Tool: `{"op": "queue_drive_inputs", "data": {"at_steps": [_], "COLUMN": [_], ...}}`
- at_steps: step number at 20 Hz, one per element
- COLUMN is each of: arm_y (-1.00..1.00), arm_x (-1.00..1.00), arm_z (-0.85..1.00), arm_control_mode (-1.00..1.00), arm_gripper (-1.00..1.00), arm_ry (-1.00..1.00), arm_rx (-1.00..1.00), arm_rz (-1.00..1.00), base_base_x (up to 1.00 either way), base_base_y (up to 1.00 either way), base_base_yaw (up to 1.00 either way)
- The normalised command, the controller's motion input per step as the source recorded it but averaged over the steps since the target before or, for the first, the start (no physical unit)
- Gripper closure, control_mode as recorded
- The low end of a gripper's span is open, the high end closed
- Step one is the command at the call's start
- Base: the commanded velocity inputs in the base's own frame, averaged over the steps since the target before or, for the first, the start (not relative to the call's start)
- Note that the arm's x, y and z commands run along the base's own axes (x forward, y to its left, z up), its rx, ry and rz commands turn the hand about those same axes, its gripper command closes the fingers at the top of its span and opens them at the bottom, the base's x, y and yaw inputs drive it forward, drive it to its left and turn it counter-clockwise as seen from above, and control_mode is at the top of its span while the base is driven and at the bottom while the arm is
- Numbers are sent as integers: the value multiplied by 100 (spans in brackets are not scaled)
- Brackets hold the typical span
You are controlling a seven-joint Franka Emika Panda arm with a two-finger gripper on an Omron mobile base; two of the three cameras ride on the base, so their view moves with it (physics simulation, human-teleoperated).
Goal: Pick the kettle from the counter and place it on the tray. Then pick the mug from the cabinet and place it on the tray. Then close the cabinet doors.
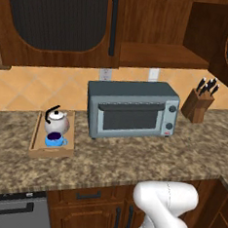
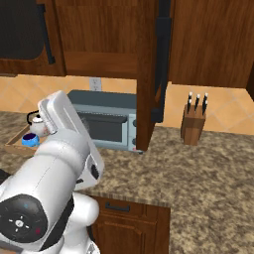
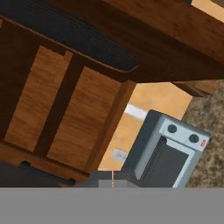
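Note:
The light wooden tray (image 1: 35,137) lies on the granite counter (image 1: 131,161) at the left. The silvery kettle (image 1: 56,121) and the blue mug (image 1: 56,140) both stand in it, and they show small at the far left in the right base view: kettle (image 2: 36,122), mug (image 2: 30,140). The wall cabinet (image 1: 160,54) has a bare shelf. Its left door (image 1: 56,13) looks closed, while its right door (image 2: 148,74) swings out over the counter, seen edge-on with its black handle (image 2: 161,59). My gripper is shut and in sight at the bottom of the hand view; my hand looks up at the door's arched panel (image 3: 74,35).
A grey toaster oven (image 1: 131,110) stands under the cabinet, right of the tray. A knife block (image 1: 199,103) sits further right. Wooden drawers (image 1: 89,197) run below the counter. My white arm (image 2: 59,149) rises left of the open door.

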Motion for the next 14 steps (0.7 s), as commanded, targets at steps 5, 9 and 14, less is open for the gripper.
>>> {"op": "queue_drive_inputs", "data": {"at_steps": [5,9,14], "arm_y": [-47,-62,-80], "arm_x": [-25,-15,-16], "arm_z": [0,0,-5], "arm_control_mode": [-100,-100,-100], "arm_gripper": [100,100,100], "arm_ry": [-4,-3,-9], "arm_rx": [10,9,16], "arm_rz": [0,0,0], "base_base_x": [0,0,0], "base_base_y": [0,0,0], "base_base_yaw": [0,0,0]}}
